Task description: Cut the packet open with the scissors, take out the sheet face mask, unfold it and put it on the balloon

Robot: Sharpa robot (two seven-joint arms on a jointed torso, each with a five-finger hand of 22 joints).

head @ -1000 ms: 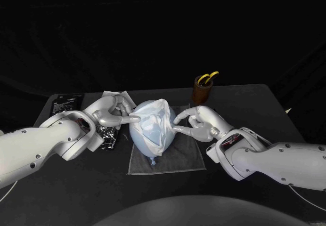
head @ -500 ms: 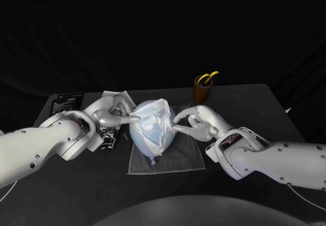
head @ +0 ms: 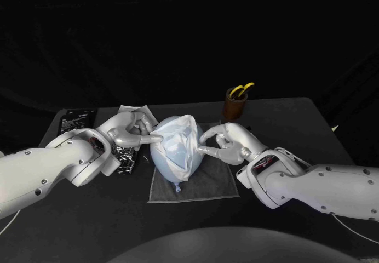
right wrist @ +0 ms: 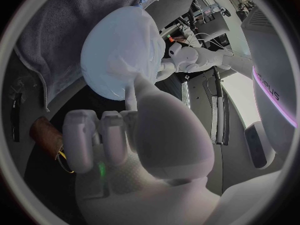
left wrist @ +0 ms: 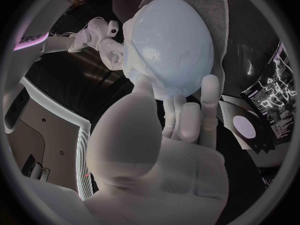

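A pale blue balloon (head: 175,156) lies on a grey towel (head: 213,189) at mid-table, knot toward me. The white sheet mask (head: 182,131) is draped over its top, creased. My left hand (head: 130,131) is at the balloon's left side, thumb on the mask's wrinkled edge (left wrist: 164,87). My right hand (head: 221,143) is at the right side, thumb at the mask's edge (right wrist: 115,87), forefinger apart from it, with the other fingers curled. Yellow-handled scissors (head: 241,89) stand in a brown cup (head: 234,107). The cut black packet (head: 126,159) lies left of the towel.
A white sheet (head: 130,109) and a black box (head: 75,120) lie at the back left. The cup stands just behind my right hand. The packet (left wrist: 272,85) lies close under my left forearm.
My right hand has crept slightly toward the balloon and its fingers have closed no further. The left hand and balloon have stayed in place.
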